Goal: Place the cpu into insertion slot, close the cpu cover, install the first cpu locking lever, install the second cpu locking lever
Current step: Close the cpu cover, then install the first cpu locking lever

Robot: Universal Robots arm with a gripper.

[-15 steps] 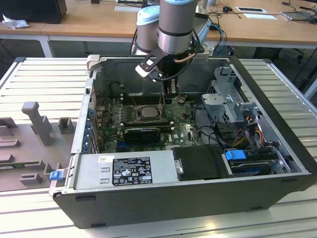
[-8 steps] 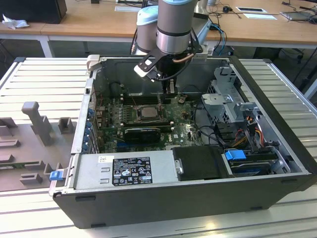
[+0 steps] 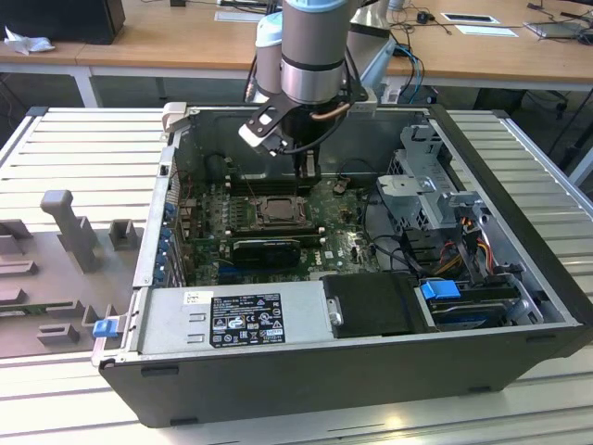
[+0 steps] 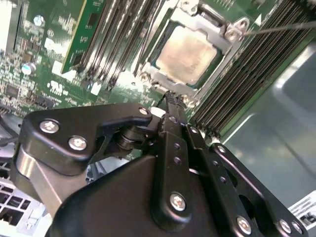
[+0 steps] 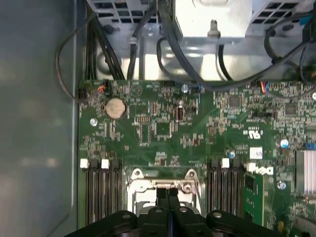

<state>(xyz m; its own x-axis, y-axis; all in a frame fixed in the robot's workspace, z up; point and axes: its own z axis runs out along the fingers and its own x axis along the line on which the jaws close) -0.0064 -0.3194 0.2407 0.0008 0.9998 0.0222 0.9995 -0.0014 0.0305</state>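
Arm reaches down into the open computer case (image 3: 371, 380). In the exterior view the gripper (image 3: 306, 172) hangs at about 1 o'clock from the insertion slot (image 3: 276, 212), just beside it and above the green board (image 3: 338, 243).

Tool state: in both wrist views the two black fingers (image 5: 174, 197) are pressed together, with nothing seen between them. In the second wrist view the gripper's tip (image 4: 170, 97) sits at the edge of the socket, next to the cpu cover (image 4: 206, 20).

The cpu (image 4: 189, 54) sits in the slot, pale metal top facing up. The cover lies down over it, and the chip shows through its window. A thin metal rod (image 4: 276, 28) runs off from one corner of the cover; I cannot tell whether it is latched.

Long black memory slots (image 4: 247, 74) flank the socket on both sides. A coin battery (image 5: 114, 107) sits on the board, well apart from the socket.
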